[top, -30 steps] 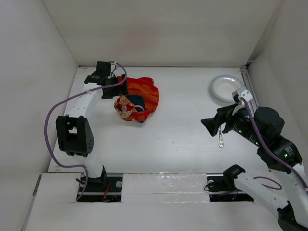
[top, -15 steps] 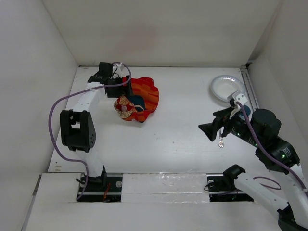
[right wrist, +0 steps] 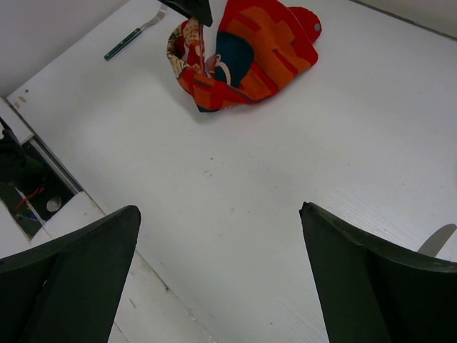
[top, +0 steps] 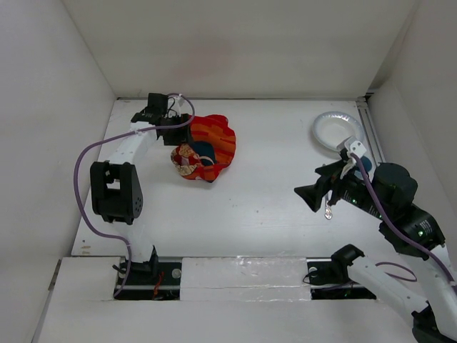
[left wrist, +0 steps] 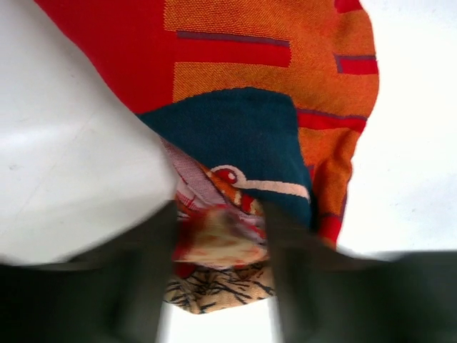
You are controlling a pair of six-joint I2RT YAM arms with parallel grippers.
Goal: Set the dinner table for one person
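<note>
- The left fingers (left wrist: 218,246) are closing on a fold of the red cloth (top: 211,143), seen only in their wrist view.
- Only the right wrist view shows a fork (right wrist: 134,34) beside the cloth.
- The white desk (top: 257,193) lies beneath everything.
- The right fingers (right wrist: 219,211) gape wide and empty, near a spoon (top: 328,209) and a plate (top: 330,115).

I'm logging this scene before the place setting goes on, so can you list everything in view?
dinner table: one, matte white, under everything.
placemat: one, red and orange cloth, crumpled, far left.
plate: one, white, far right corner.
metal utensil: one, silvery, likely a spoon, right side, partly under the right arm.
fork: one, dark green handle, by the left edge; shown only by the right wrist view.
left gripper: black, closing on a placemat fold.
right gripper: black, open, above bare table.
</note>
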